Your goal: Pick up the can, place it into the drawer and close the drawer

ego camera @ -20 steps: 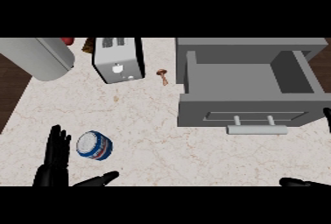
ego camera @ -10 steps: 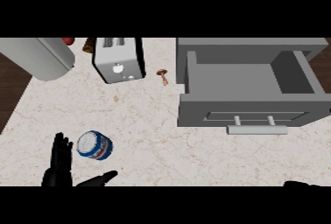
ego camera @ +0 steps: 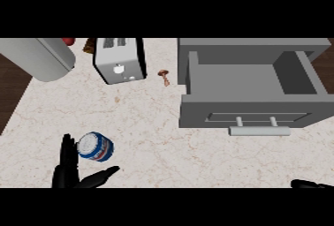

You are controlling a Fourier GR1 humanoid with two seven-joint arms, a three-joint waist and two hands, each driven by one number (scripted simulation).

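A blue and white can stands upright on the marble counter at the lower left. My left hand is open just left of and below it, fingers straight beside the can and the thumb stretched out under it, not curled round it. The grey drawer stands pulled open at the upper right, its inside bare, its bar handle facing me. Only the fingertips of my right hand show at the lower right edge.
A silver toaster stands at the back, with a large metal cylinder to its left. A small brown object lies between the toaster and the drawer. The counter's left edge drops to a dark floor.
My left hand has moved right, closer to the can. My right hand has sunk lower, almost out of view. The can and drawer have not moved.
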